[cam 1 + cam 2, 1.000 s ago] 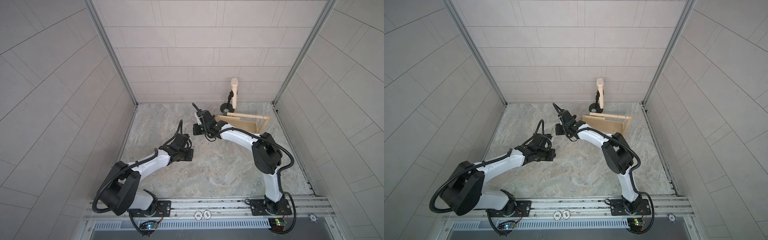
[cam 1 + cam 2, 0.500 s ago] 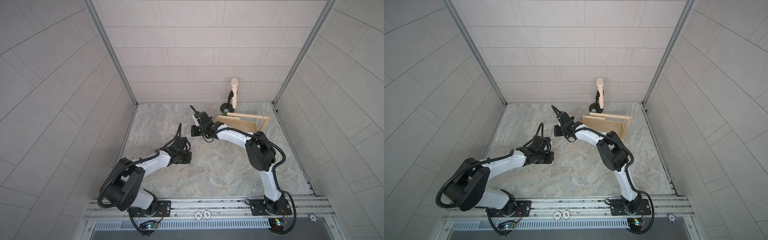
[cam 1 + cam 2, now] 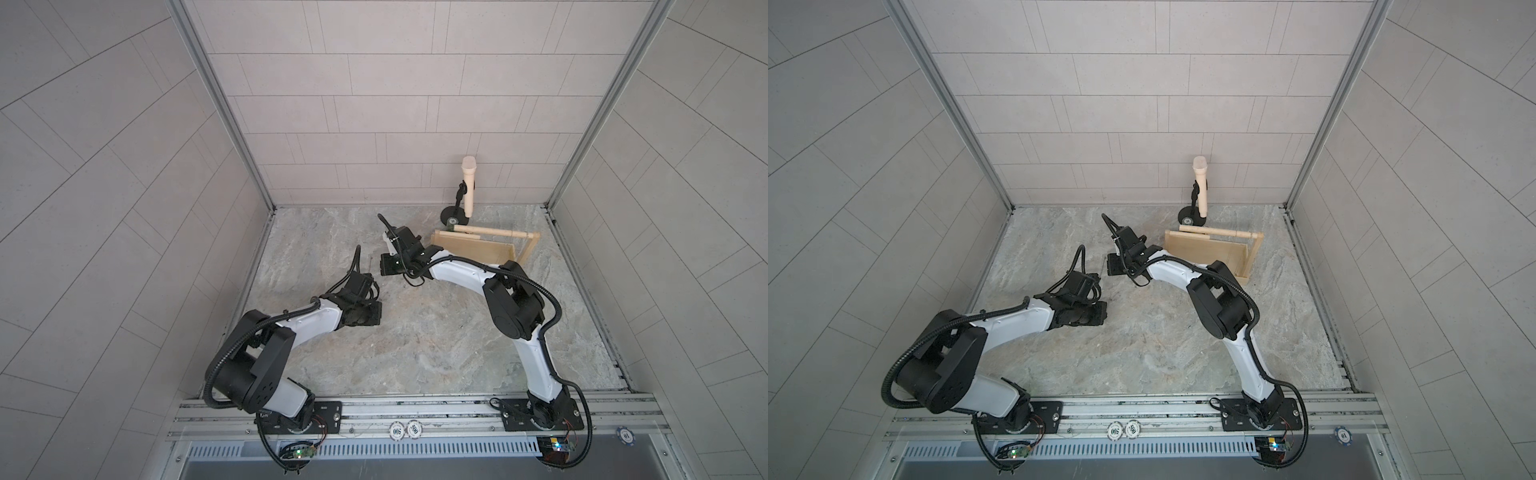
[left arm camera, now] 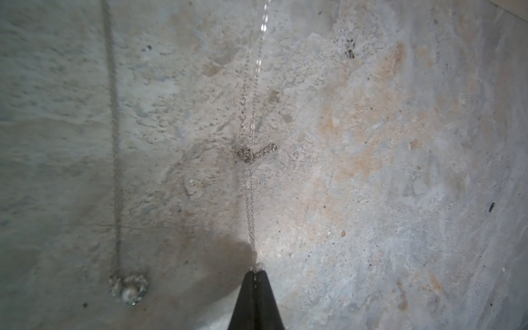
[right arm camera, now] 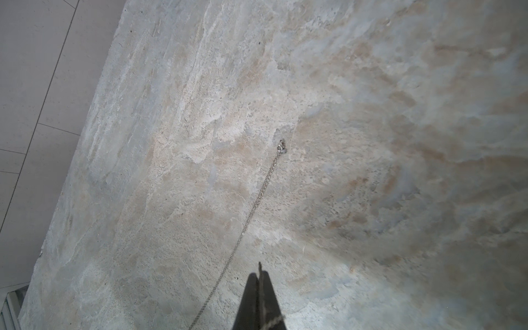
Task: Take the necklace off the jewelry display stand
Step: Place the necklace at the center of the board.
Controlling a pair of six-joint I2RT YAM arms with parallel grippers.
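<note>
The necklace [image 4: 251, 214] looks to be already off the jewelry display stand [image 3: 469, 249]. The dowel bar [image 3: 490, 232] seems bare in both top views. The jewelry display stand sits by the back right corner of the desk [image 3: 415, 353], just in front of a microphone stand [image 3: 468, 187]. The chain is out over the desk's middle, toward the back edge and well apart from the jewelry display stand.

The left pincer [image 4: 253, 275] has its tips together on a single strand, nipped at the very point (probably the only way to hold something this thin). From there the strand runs to the clasp [image 4: 248, 155]. The pendant [image 4: 128, 288], with its pale bead, sits off to one side on a blurred strand, and I cannot tell whether it rests or hangs.

The right pincer [image 5: 258, 275] is closed too. The chain passes beside it and a strand crosses one finger, so I cannot tell whether it clamps the chain or merely carries it. Two holds would likely keep the loop spread rather than bunched.

The top views give the arms and the jewelry display stand but barely register the chain. The wrist views show it clearly, and only the left wrist view shows the pendant.
</note>
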